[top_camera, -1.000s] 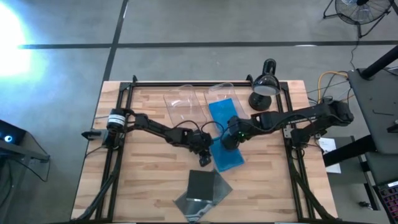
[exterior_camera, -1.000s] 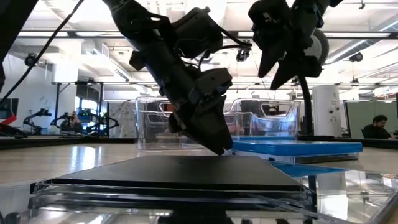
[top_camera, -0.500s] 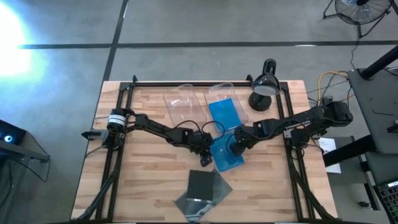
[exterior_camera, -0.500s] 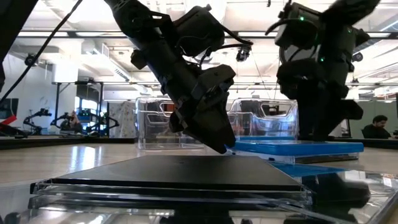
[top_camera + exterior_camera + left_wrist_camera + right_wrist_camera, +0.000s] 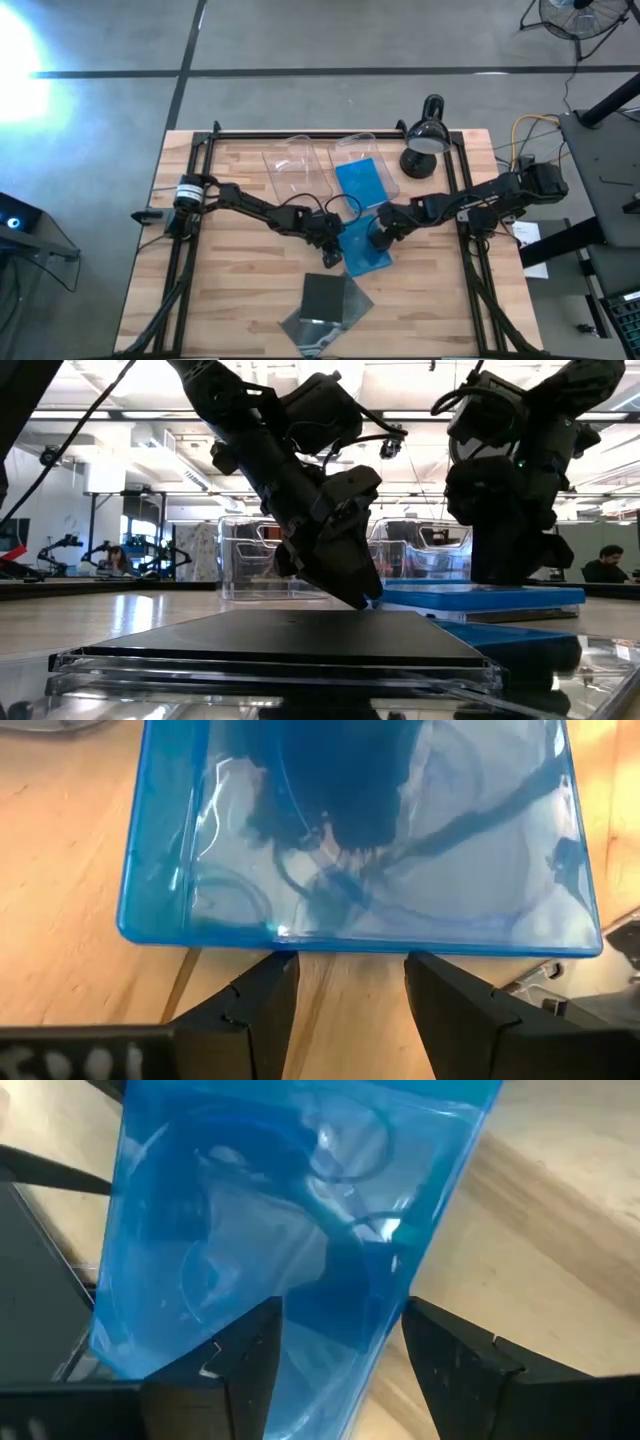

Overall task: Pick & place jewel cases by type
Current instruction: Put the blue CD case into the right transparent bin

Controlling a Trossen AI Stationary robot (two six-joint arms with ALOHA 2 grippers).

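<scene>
left pincer (image 5: 331, 243): open, at left edge of blue case (image 5: 362, 247) | right pincer (image 5: 378, 238): open, over its right edge | blue case: flat, bench (image 5: 230, 290) centre | grey cases (image 5: 325, 305): near edge

wooden table (image 5: 220, 290) under both pincers | two clear trays (image 5: 322, 160) side by side, beyond the pincers at the far edge | black desk lamp (image 5: 424, 140) at the far right corner, beyond the right pincer | fan (image 5: 578, 15) on the floor, well apart
</scene>
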